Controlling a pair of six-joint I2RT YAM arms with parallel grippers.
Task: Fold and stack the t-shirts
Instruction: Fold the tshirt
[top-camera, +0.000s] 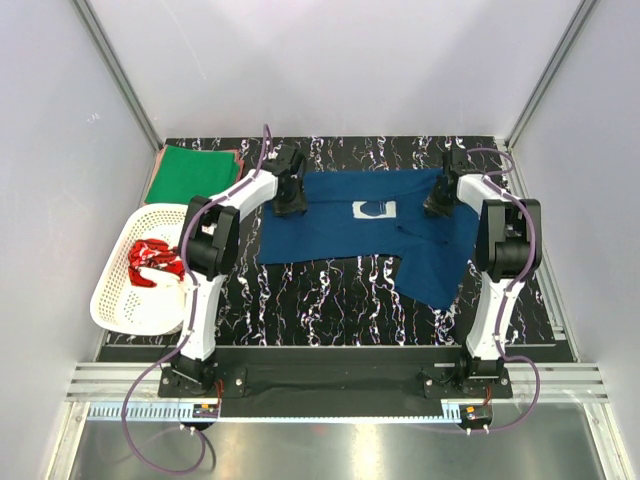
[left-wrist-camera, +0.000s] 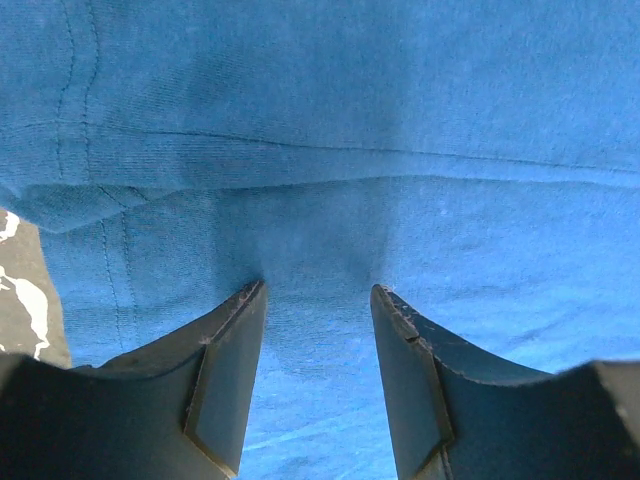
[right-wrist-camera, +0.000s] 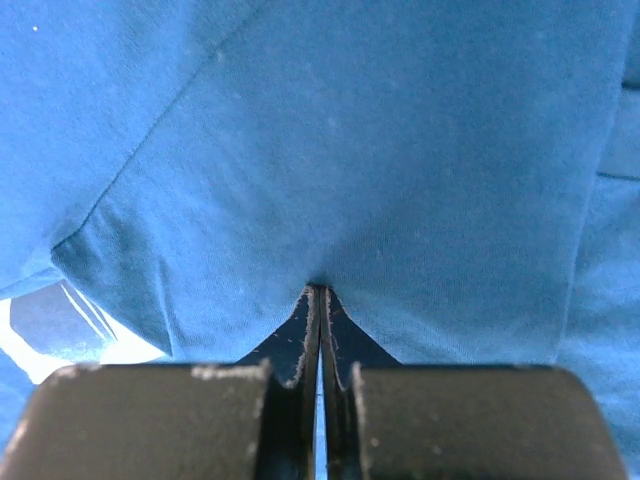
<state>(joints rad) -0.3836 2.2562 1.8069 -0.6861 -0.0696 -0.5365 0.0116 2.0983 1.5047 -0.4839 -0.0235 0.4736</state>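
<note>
A navy blue t-shirt (top-camera: 370, 235) lies spread on the black marbled table, its white print showing. At the shirt's far left corner my left gripper (top-camera: 290, 205) is open, with its tips (left-wrist-camera: 318, 295) set down on the blue cloth (left-wrist-camera: 330, 150). At the far right corner my right gripper (top-camera: 437, 205) is shut, and the blue cloth (right-wrist-camera: 380, 150) lies smooth under its closed tips (right-wrist-camera: 321, 290). A folded green t-shirt (top-camera: 190, 172) rests at the far left, with a reddish-pink edge (top-camera: 237, 155) under it. A red t-shirt with white print (top-camera: 155, 262) lies crumpled in the basket.
The white lattice basket (top-camera: 115, 300) stands at the table's left edge, beside the left arm. Grey walls enclose the table on three sides. Bare marbled tabletop (top-camera: 330, 300) lies between the shirt and the arm bases.
</note>
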